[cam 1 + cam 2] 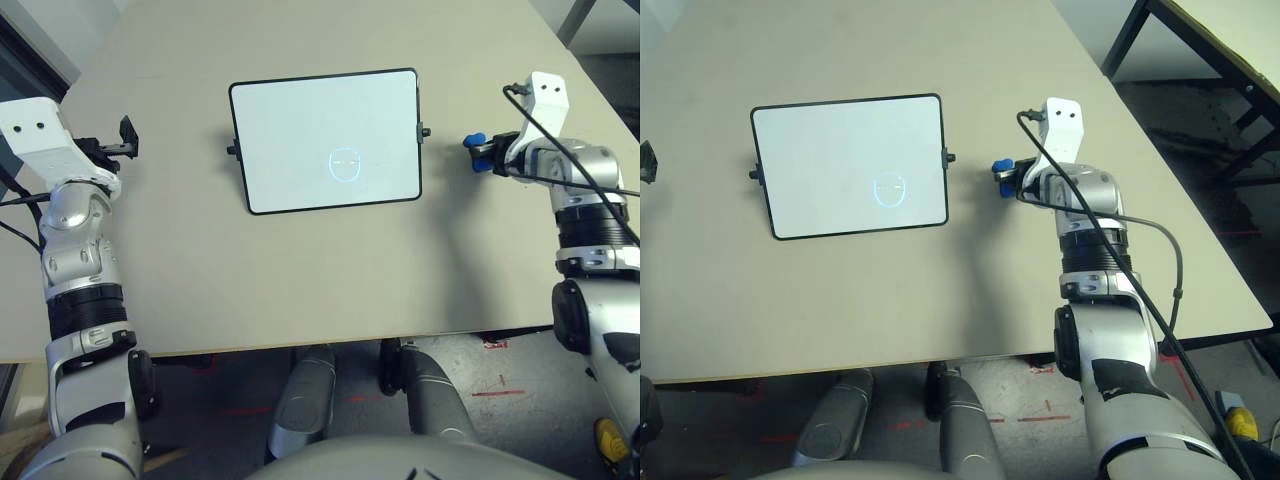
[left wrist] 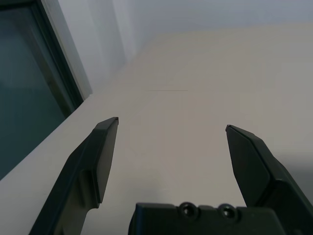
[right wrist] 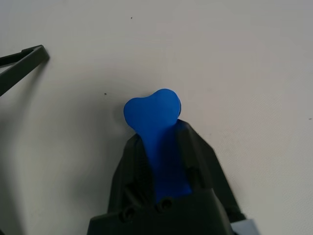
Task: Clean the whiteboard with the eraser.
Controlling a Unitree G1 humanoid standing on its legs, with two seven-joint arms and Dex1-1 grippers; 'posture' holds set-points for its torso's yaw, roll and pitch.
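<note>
Jaws of my right gripper pinched the eraser at its narrow waist, rightly for something seemingly light and firm, right of the whiteboard; my left gripper, left of it, stood spread.

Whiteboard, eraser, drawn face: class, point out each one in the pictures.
Whiteboard (image 1: 300, 130): left eye view, bare white surface.
Eraser (image 3: 155, 115): right wrist view, rounded blue end.
Drawn face (image 1: 890, 188): right eye view, middle of the drawing.

The white rectangular whiteboard with a thin black frame, bearing a pale-blue face-like outline, lies on the tabletop, and the bright blue, waisted block eraser sits between my right pincer's fingers.
</note>
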